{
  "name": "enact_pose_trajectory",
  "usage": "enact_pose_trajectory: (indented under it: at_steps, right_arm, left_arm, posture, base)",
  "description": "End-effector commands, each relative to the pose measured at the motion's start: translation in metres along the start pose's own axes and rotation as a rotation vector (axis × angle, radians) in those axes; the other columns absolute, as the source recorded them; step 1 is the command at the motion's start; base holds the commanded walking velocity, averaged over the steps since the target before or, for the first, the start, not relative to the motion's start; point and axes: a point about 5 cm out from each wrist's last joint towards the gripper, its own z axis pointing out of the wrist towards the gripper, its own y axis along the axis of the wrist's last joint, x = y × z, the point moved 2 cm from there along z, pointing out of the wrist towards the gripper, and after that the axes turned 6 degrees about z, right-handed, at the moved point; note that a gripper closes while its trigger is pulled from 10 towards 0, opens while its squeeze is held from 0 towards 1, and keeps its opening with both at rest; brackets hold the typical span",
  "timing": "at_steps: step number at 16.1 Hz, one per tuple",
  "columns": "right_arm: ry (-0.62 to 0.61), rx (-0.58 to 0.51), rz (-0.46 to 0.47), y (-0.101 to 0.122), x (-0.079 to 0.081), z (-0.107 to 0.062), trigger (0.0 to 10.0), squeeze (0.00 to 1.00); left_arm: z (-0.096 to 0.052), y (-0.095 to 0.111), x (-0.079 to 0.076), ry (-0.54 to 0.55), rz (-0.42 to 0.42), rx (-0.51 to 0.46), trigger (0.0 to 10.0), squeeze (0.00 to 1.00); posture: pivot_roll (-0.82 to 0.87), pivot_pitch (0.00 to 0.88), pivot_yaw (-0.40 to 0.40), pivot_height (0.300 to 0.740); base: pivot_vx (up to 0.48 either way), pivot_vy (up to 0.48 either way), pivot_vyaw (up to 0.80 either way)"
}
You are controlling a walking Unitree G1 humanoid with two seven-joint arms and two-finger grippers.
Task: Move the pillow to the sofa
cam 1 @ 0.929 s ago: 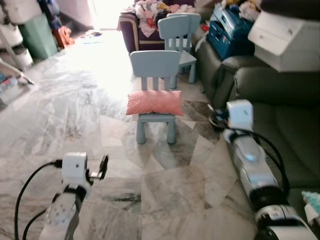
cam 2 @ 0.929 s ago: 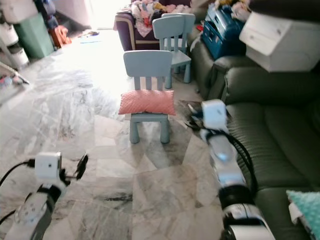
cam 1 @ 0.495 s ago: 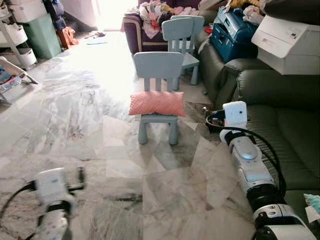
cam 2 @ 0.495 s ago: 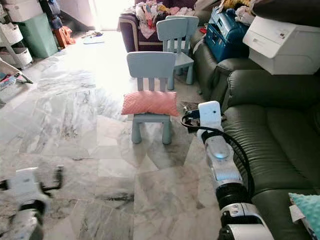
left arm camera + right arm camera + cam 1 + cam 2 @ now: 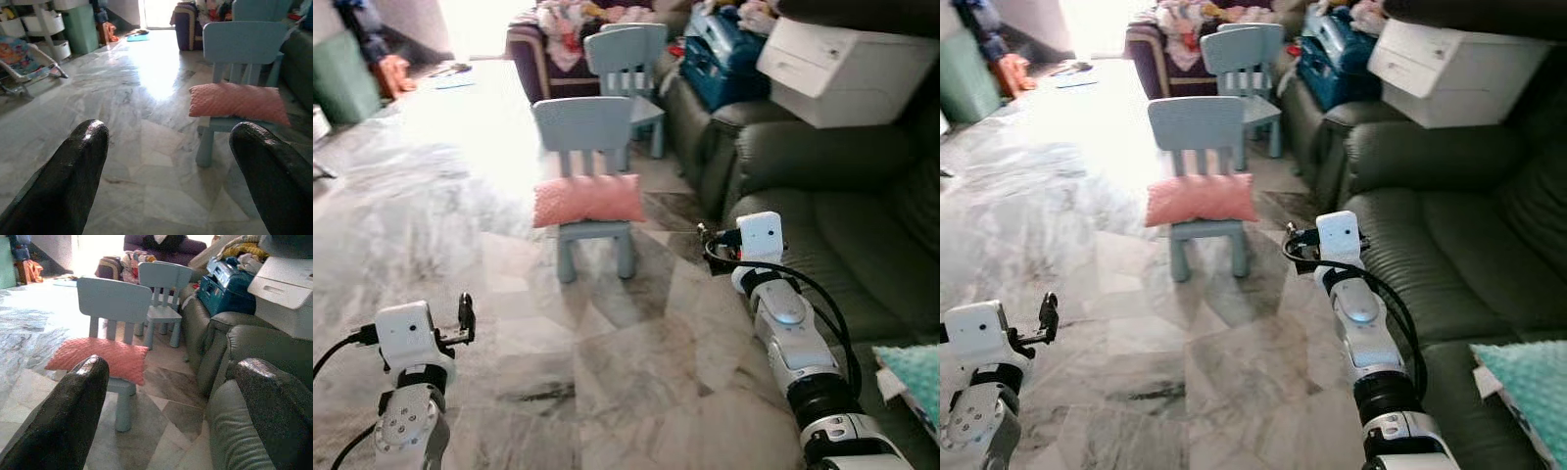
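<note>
Left eye view: we see the pillow untouched on its chair, ahead of both wide-spread grippers, left gripper and right gripper; grasp and carry to the sofa remain.

pillow: pink, flat across chair seat | sofa: dark green, well apart

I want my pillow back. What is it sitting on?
The pink pillow lies on the seat of a small blue chair. It covers most of the seat, so anything beneath it is hidden.
</note>
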Motion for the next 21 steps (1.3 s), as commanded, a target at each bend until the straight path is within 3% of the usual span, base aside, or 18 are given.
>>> enact_pose_trajectory:
  at_steps: [1,7,11,13,21]
  right_arm:
    - [0.006,-0.011,-0.002,0.004,0.002,0.000,10.0,0.00]
    - [-0.006,0.001,-0.002,0.001,-0.002,-0.002,10.0,0.00]
    - [0.071,-0.036,-0.012,0.006,0.015,-0.001,10.0,0.00]
    - [0.126,-0.058,-0.046,0.009,0.025,-0.002,10.0,0.00]
    - [0.147,-0.071,-0.057,0.011,0.028,-0.003,10.0,0.00]
  left_arm:
    - [0.000,-0.004,0.005,-0.001,-0.009,0.013,10.0,0.00]
    - [-0.001,-0.011,-0.002,-0.115,0.020,0.048,10.0,0.00]
    - [0.001,-0.007,0.010,-0.012,0.014,0.024,10.0,0.00]
    - [-0.001,-0.004,0.016,0.020,-0.068,-0.003,10.0,0.00]
    - [-0.001,-0.003,0.019,0.037,-0.072,-0.006,10.0,0.00]
  posture:
    - [-0.16,0.000,0.031,0.740]
    - [-0.16,0.000,0.040,0.740]
    - [-0.15,0.000,0.043,0.740]
    - [-0.15,0.000,0.043,0.740]
    - [-0.15,0.000,0.042,0.740]
  base:
    - [0.000,0.000,-0.79]
    - [0.000,0.000,-0.79]
    - [0.000,0.000,-0.20]
    - [0.000,0.000,0.00]
    - [0.347,0.133,0.00]
